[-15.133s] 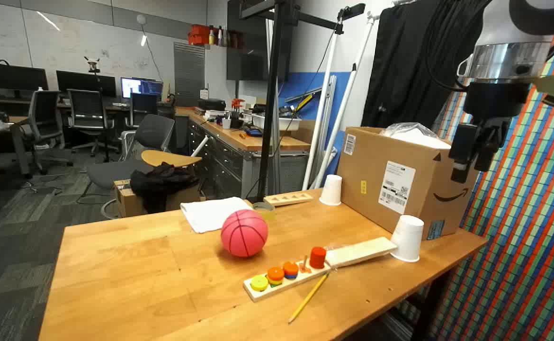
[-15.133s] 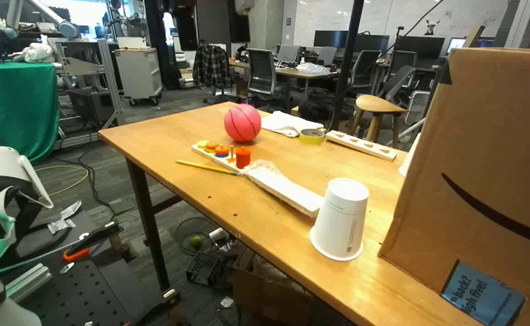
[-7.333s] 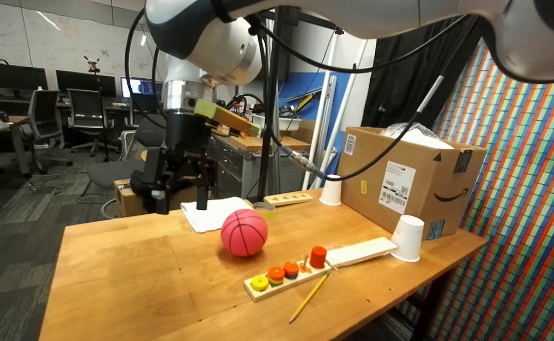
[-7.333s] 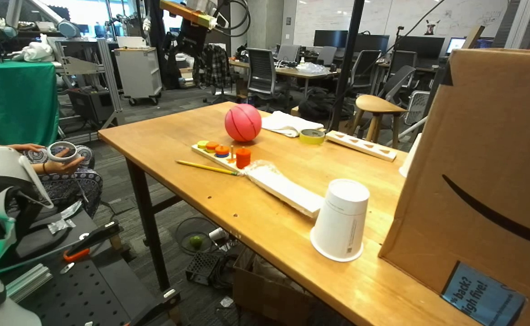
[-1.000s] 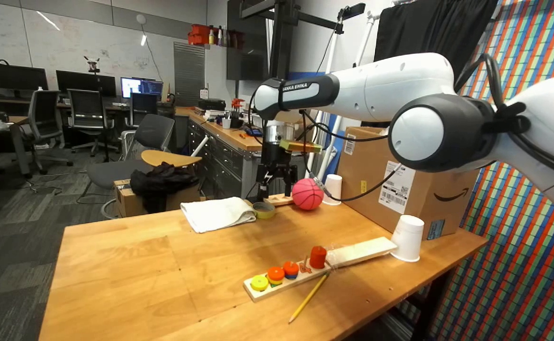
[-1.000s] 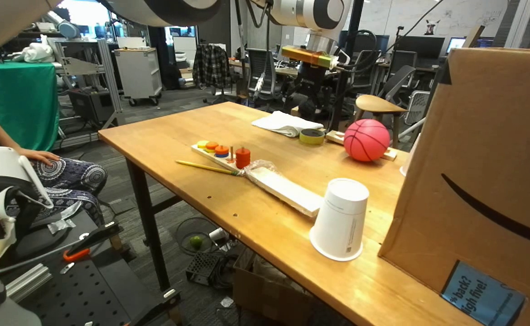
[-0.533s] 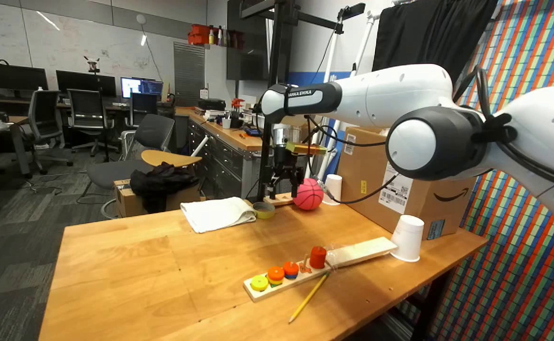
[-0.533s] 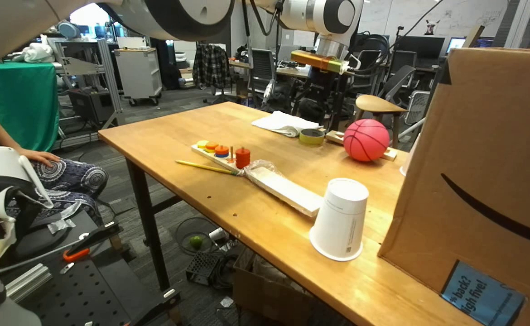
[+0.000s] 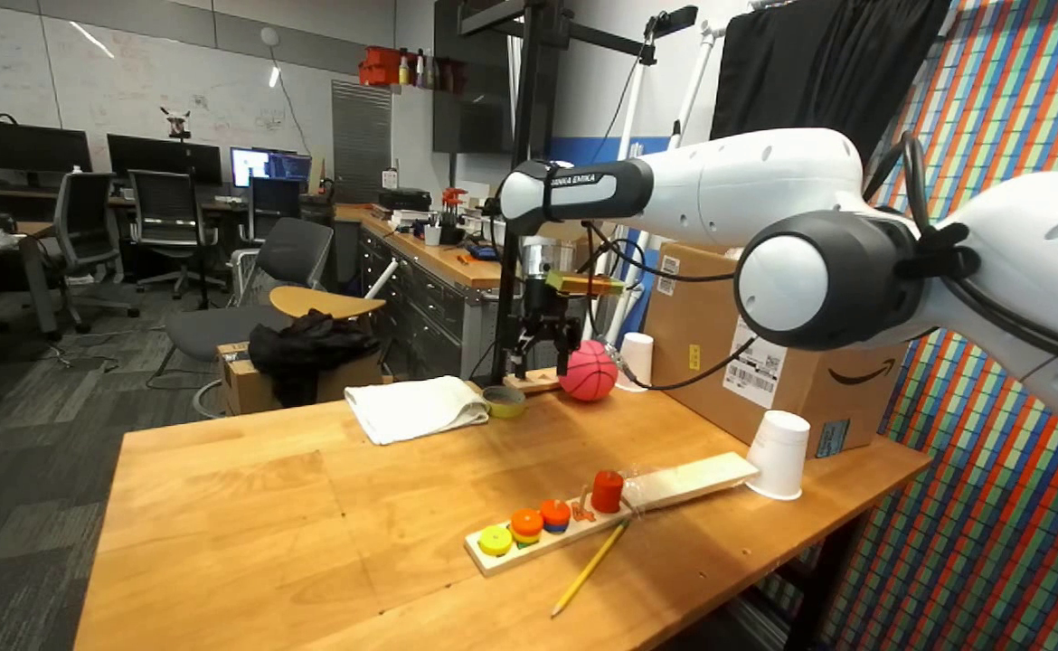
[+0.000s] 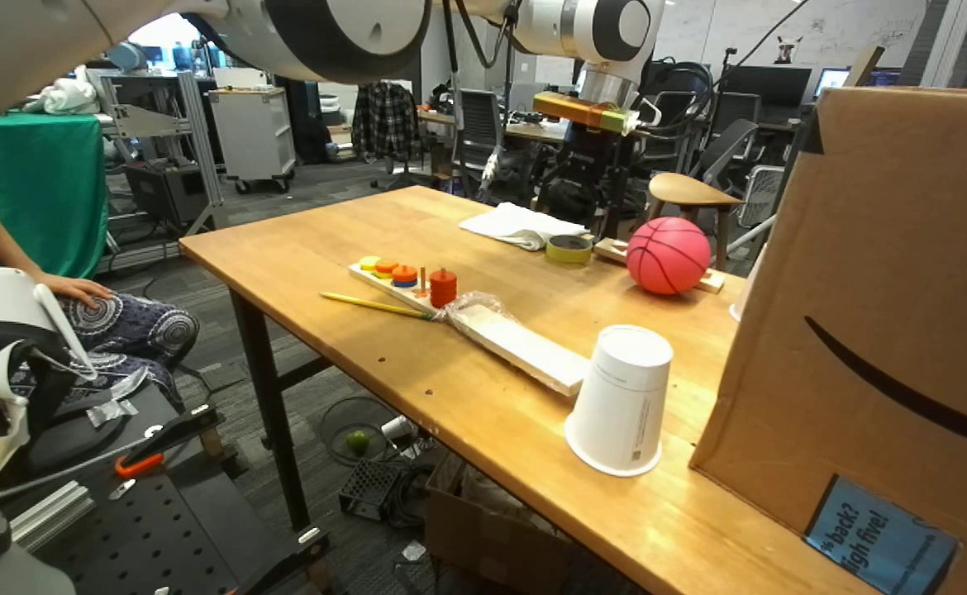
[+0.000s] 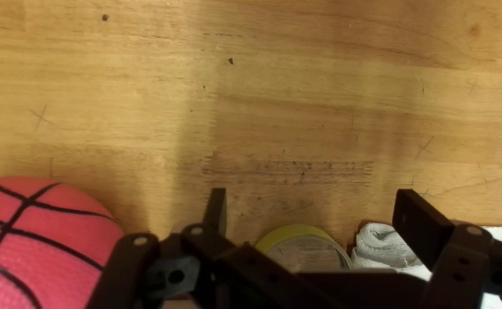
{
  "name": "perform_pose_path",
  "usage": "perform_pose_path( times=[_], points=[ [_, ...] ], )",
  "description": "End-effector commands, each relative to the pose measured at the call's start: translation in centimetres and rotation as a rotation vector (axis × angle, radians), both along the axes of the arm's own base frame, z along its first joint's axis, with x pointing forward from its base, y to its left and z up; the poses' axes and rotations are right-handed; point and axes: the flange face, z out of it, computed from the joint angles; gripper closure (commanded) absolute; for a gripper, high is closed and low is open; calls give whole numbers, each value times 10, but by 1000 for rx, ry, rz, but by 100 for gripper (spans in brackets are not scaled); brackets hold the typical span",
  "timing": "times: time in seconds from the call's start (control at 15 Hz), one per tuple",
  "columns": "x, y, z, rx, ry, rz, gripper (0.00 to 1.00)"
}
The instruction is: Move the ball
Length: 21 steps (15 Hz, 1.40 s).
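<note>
The pink ball (image 9: pixel 588 371) with black lines rests on the wooden table near its far edge, in front of a pale wooden strip; it shows in both exterior views (image 10: pixel 669 256) and at the lower left of the wrist view (image 11: pixel 40 249). My gripper (image 9: pixel 541 367) is open, with nothing between its fingers. In the wrist view its fingertips (image 11: pixel 311 193) are wide apart above the table, and the ball lies outside the left finger. In an exterior view the gripper (image 10: pixel 580 194) is dark against a dark background and hangs beside the ball, on the tape side.
A yellow tape roll (image 9: pixel 504 400) and white towel (image 9: pixel 416 410) lie below and beside the gripper. The pale strip (image 10: pixel 612 248) is partly behind the ball. White cups (image 9: pixel 635 362) (image 10: pixel 620 401) and a large cardboard box (image 9: pixel 719 316) stand nearby. A peg toy (image 9: pixel 547 533) and pencil (image 9: pixel 588 570) lie nearer.
Over the longer span the ball has moved from beside the towel to near the far cup. In the last second the open gripper has shifted slightly toward the ball's side; the ball is still.
</note>
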Motion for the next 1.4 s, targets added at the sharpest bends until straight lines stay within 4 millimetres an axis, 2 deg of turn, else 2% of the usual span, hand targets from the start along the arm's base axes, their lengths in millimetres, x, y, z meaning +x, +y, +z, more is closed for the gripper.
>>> perform_pose_path(
  times=[0.0,0.27,0.6,0.67,1.0,1.33],
  points=[
    [3,2,8,-20,-9,-14,0],
    [1,3,9,-23,-4,-36,0],
    [-1,18,10,6,14,-4,0],
    [-5,7,8,39,29,25,0],
    [-7,40,27,67,3,161,0],
    [-16,77,69,89,-36,387,0]
  ],
)
